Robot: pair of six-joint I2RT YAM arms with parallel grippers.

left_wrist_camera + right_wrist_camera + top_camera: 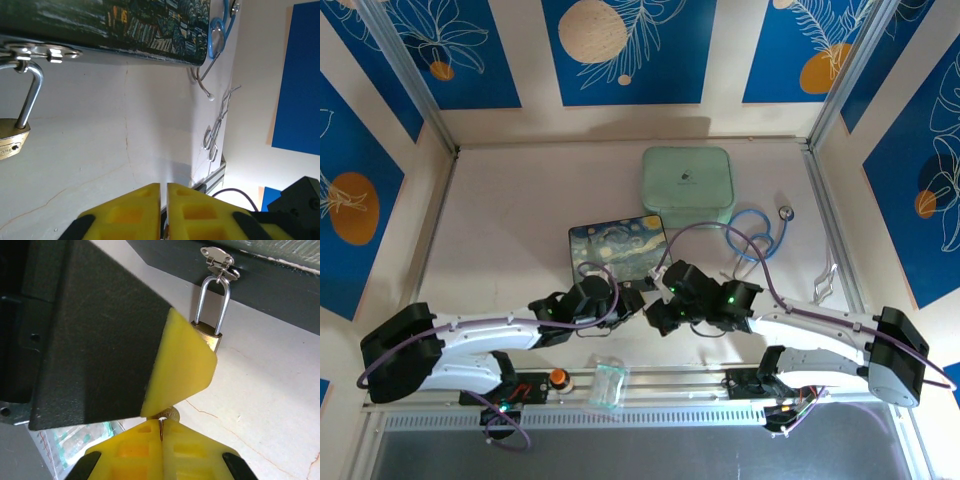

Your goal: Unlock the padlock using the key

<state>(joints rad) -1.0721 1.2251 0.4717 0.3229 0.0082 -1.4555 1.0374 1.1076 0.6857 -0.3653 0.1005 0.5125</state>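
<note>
both arms meet under the painted tin

in the top view the two arms reach in from the lower corners, and their wrists meet at frame centre, just below the starry-night tin [618,248] on the tabletop [510,220]. the left end effector [163,192] is nearly closed, a narrow gap between its yellow pads [135,210]. the right end effector [161,426] is closed on the key [170,414], a sliver of which peeks above its tips. the padlock [212,340] hangs from the tin's hasp [218,260], upper right of the right wrist view, partly behind the left end effector's yellow tip.
</note>
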